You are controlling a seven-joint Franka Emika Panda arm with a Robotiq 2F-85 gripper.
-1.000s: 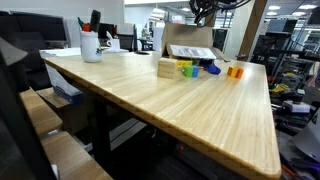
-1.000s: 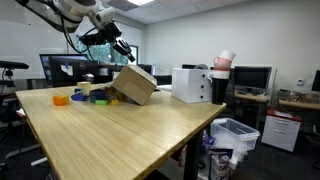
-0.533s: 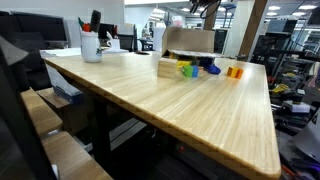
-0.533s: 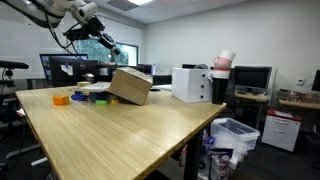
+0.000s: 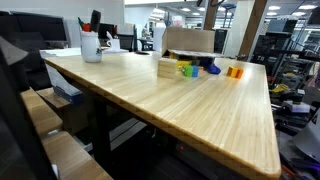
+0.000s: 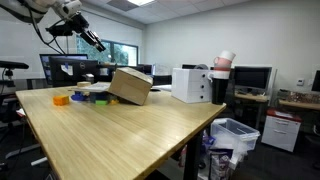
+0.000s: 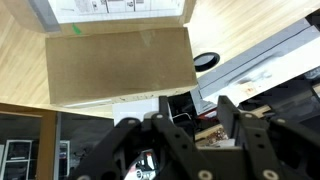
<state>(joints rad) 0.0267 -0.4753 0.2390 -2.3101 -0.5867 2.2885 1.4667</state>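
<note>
A brown cardboard box (image 5: 190,42) (image 6: 130,86) rests on the far part of the wooden table (image 5: 180,110), with nothing gripping it. My gripper (image 6: 90,38) hangs in the air well above the box and off to its side, touching nothing. In the wrist view the box (image 7: 120,65) lies below the camera, and my gripper (image 7: 195,118) is open with its black fingers (image 7: 232,112) apart and nothing between them. In the exterior view from the table's end, only a bit of the arm (image 5: 208,4) shows at the top edge.
Beside the box lie a wooden block (image 5: 166,68), small coloured toys (image 5: 192,70) (image 6: 100,98) and an orange piece (image 5: 235,71) (image 6: 62,99). A white cup of pens (image 5: 91,46) stands at the far corner. A white machine (image 6: 192,84) and a bin (image 6: 233,135) stand beyond the table's edge.
The box was tilted up in my gripper; it has been let go and now rests tilted on the toys. The jaws have opened, and the arm has risen up and away from the box.
</note>
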